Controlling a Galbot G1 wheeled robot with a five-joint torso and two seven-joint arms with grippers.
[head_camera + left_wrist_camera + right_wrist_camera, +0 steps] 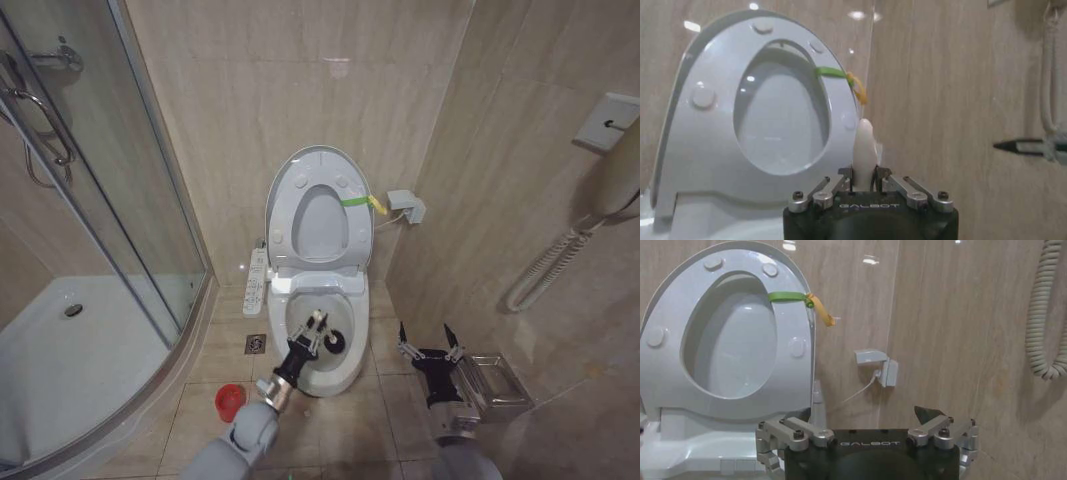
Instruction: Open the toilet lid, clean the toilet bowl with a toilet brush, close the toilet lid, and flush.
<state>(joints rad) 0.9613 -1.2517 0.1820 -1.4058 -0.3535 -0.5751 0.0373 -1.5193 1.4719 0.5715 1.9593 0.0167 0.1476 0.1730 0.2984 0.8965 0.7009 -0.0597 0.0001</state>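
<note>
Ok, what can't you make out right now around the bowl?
1. Head view: whether the toilet brush touches the toilet bowl; the left hand covers part of it.
2. Left wrist view: bowl interior, cut off by the picture's edge.
3. Head view: button panel labels, too small.

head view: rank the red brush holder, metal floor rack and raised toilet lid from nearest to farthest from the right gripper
From the right gripper:
1. metal floor rack, right beside it.
2. raised toilet lid, up against the back wall.
3. red brush holder, across on the floor, left of the bowl.
</note>
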